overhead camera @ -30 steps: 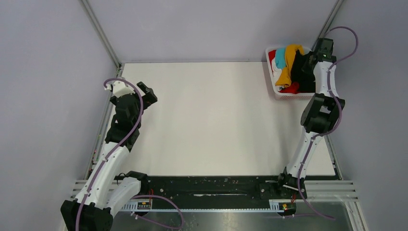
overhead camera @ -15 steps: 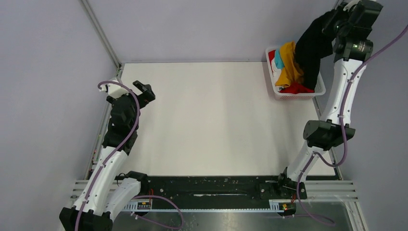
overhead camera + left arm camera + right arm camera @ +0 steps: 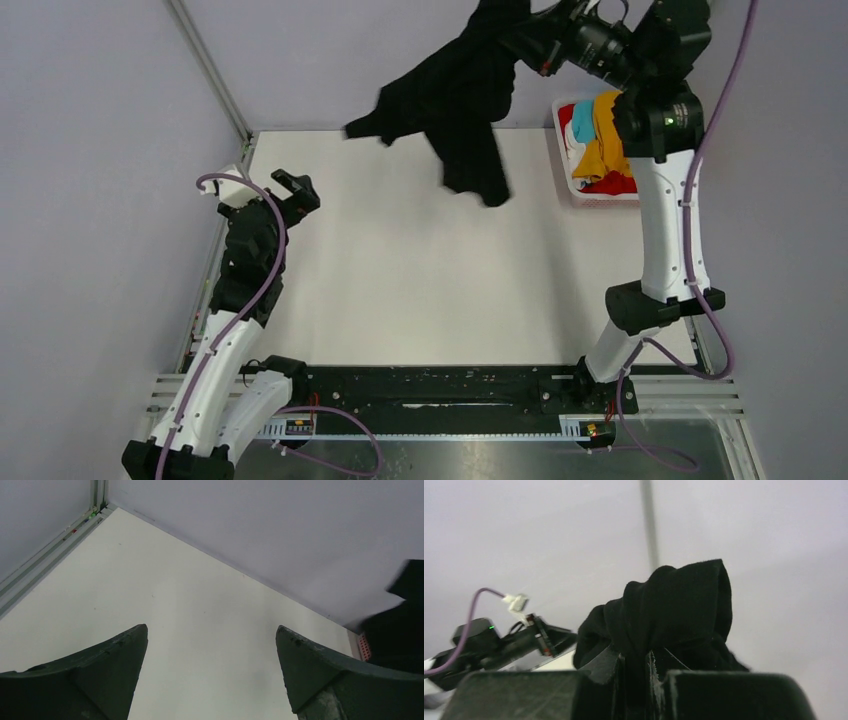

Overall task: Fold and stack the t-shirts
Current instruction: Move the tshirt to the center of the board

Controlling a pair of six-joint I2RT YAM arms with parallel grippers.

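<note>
Top external view: white table (image 3: 420, 290) inside a pale grey enclosure, two arms bolted at the near edge. The right arm stands tall on the right side, reaching up & toward the back wall. The right gripper (image 3: 524, 30) is raised high above the table's far edge, jaws pinched narrow on a bunch of the black t-shirt (image 3: 455, 95). The shirt hangs in mid-air, spread out to the left of the gripper, w/ one part trailing left and another drooping down over the far-centre of the table. Whether its lowest part touches the table can't be told.

At the far right corner sits a white slotted basket (image 3: 600, 200) w/ the other tees piled inside: mustard-orange t-shirt (image 3: 603, 125) draped on top, teal-blue t-shirt (image 3: 582, 118) just beside it on the left, red t-shirt (image 3: 612, 184) at the near end.

The left gripper (image 3: 292, 190) is at the table's left side, well apart from the shirt, jaws spread wide w/ nothing btwn them.

Left wrist view: two dark fingers (image 3: 115, 665) far apart over bare table top; black fabric shows at the right edge in front of the back wall.

Right wrist view: black cloth bulges up out of the narrow slot btwn the two near-closed fingers (image 3: 724, 695), back wall behind. The left arm (image 3: 499, 645) w/ its purple cable appears small, lower left.
</note>
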